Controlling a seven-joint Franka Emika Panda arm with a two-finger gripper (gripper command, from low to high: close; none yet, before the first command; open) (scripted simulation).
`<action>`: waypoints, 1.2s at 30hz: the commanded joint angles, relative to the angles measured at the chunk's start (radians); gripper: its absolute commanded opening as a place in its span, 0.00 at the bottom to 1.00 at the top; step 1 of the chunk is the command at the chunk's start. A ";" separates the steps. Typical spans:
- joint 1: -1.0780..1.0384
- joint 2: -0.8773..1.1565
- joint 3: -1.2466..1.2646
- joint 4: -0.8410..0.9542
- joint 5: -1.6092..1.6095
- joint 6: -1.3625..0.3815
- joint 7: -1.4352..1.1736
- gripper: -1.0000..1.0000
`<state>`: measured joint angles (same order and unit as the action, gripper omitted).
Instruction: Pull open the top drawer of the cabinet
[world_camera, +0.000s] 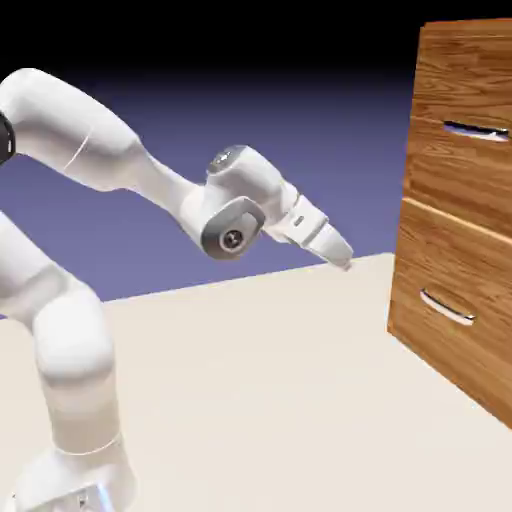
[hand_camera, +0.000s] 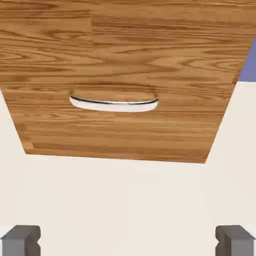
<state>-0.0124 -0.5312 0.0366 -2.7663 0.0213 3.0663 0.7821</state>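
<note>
The wooden cabinet (world_camera: 460, 230) stands at the exterior view's right. Its top drawer (world_camera: 465, 160) is closed, with a slim metal handle (world_camera: 476, 131) high on its front. My gripper (world_camera: 342, 259) hangs in the air left of the cabinet, well below that handle and clear of the wood. In the hand view the cabinet front (hand_camera: 125, 50) fills the upper half. The handle showing there is the lower drawer's handle (hand_camera: 114, 103), just above the cabinet's bottom edge. Both grey fingertips (hand_camera: 21, 240) sit far apart at the bottom corners; my gripper (hand_camera: 127, 242) is open with nothing between them.
The lower drawer (world_camera: 450, 320) with its own metal handle (world_camera: 447, 307) sits flush and closed. The pale table top (world_camera: 280, 400) stretches from the arm's base to the foot of the cabinet. A blue-violet backdrop lies behind.
</note>
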 joint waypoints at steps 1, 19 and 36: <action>-0.020 0.032 0.030 0.036 0.018 0.024 0.034 0.50; -0.384 0.611 0.576 0.689 0.335 0.462 0.647 0.50; -0.341 1.001 0.657 1.217 0.563 0.583 0.746 0.00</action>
<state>-0.3531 0.4693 0.6932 -1.5493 0.5839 3.6493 1.5278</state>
